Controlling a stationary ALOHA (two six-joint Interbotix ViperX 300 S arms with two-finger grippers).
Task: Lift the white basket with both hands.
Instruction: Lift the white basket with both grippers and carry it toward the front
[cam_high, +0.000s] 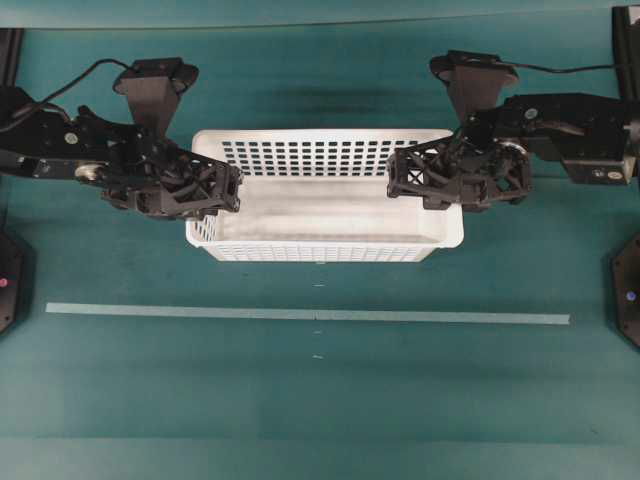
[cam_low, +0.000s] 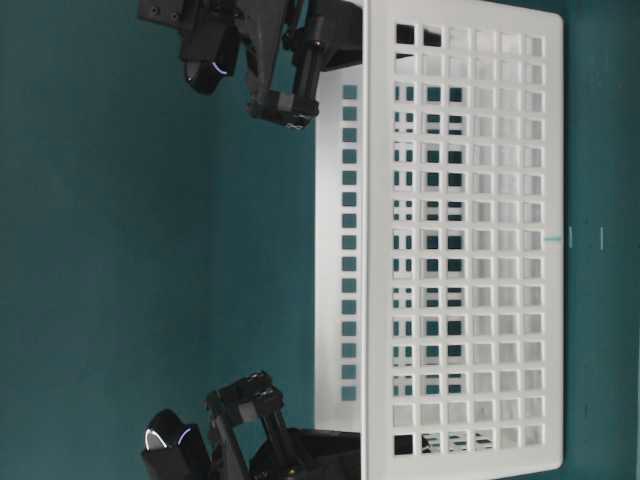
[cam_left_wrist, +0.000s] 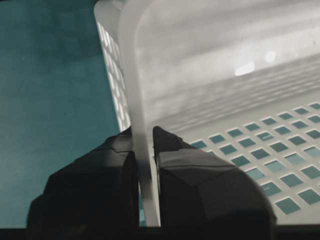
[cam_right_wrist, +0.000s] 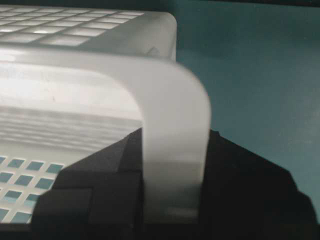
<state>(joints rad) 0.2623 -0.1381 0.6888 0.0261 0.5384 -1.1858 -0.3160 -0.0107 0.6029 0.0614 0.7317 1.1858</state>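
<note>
Sitting a little above the middle of the teal surface (cam_high: 300, 400) in the overhead view, the white basket (cam_high: 330, 215) lies with its long sides running from 9 o'clock to 3 o'clock. Its far wall, pierced with rows of small slots, shows toward 12 o'clock and its plain floor toward 6 o'clock.

The left claw (cam_high: 232, 192) meets the basket's short end at 9 o'clock, and the right claw (cam_high: 398, 175) meets the rim toward 3 o'clock, near the far corner. The two arms reach in from opposite edges of the view, one on each side of the basket.

In the left wrist view the left claw (cam_left_wrist: 146, 165) is drawn narrow with a dark finger on either side of the thin white wall, pressed against it. In the right wrist view the right claw (cam_right_wrist: 172, 170) is likewise clamped on the rounded rim, whose broad white lip runs down between the two dark fingers.

In the table-level view, which is turned sideways, the slotted wall of the basket (cam_low: 465, 230) fills the right half, with one claw at its upper end and the other at its lower end; whether the basket's underside touches the surface cannot be told.

A pale strip of tape (cam_high: 300, 314) lies across the surface toward 6 o'clock of the basket, well apart from it.
</note>
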